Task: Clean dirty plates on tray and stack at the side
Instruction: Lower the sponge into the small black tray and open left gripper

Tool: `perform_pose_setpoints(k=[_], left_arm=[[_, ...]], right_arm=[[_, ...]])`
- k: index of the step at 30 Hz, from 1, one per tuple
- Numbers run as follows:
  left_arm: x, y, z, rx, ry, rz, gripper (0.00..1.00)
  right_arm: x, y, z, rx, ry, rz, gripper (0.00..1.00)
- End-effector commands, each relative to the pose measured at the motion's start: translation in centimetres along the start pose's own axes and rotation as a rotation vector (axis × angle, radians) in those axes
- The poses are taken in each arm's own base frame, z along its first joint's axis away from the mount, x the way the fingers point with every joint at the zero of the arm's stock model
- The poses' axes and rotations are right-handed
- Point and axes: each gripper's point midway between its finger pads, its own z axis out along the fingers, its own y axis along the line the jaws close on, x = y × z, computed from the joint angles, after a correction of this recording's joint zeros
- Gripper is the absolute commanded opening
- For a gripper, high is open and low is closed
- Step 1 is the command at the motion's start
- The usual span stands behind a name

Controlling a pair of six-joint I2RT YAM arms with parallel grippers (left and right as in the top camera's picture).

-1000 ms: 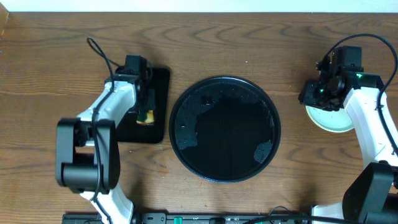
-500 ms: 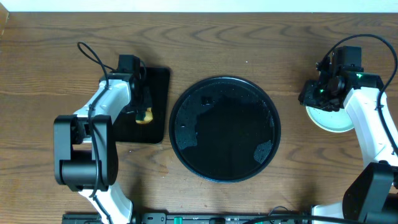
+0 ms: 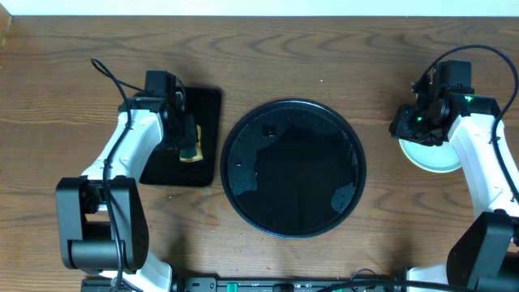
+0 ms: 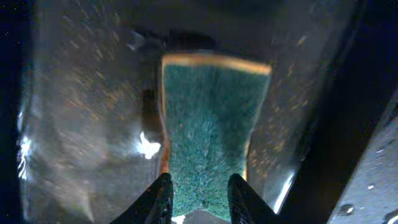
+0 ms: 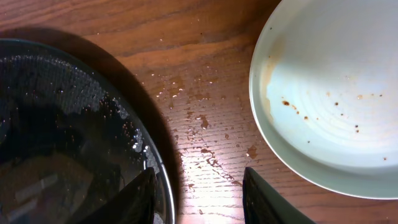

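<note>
Sponge [image 4: 208, 124] still pinched, left end effector [image 4: 199, 186] loosening | right end effector [image 5: 199, 186] half-open, empty

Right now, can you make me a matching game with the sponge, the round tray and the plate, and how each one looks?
Things:
1. sponge
2. round tray
3. plate

Looks:
A. pale, with brown specks
B. green on top
C. black and wet

Pairs: 1-B, 2-C, 3-A
</note>
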Motion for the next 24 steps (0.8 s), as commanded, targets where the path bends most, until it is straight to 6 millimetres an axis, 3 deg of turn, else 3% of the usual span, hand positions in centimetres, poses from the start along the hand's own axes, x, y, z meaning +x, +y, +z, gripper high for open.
perform_pose_setpoints(k=[1, 4, 9, 13, 22, 23, 24], left_arm=[[1.7, 0.4, 2.0, -0.002, 0.058, 0.009, 0.34], [1.8, 0.5, 3.3, 0.002, 0.042, 0.011, 0.42], [1.6, 0.6, 5.0, 0.007, 0.018, 0.013, 0.42], [1.1, 0.6, 5.5, 0.009, 0.003, 0.014, 0.08], [-2.4, 0.1, 2.9, 0.009, -0.124, 0.026, 0.08], [-2.6, 0.0, 2.7, 0.01, -0.131, 0.026, 0.14], [-2.7, 0.0, 2.5, 0.011, -0.135, 0.026, 0.43]], right_arm=[[0.2, 0.3, 0.3, -0.009, 0.013, -0.021, 0.43], [0.2, 0.3, 0.3, -0.009, 0.013, -0.021, 0.43], [0.3, 0.3, 0.3, -0.009, 0.014, -0.021, 0.43], [0.3, 0.3, 0.3, -0.008, 0.014, -0.021, 0.42], [0.4, 0.3, 0.3, -0.007, 0.021, -0.02, 0.43], [0.4, 0.3, 0.3, -0.007, 0.021, -0.02, 0.43], [0.4, 0.3, 0.3, -0.007, 0.021, -0.02, 0.43]])
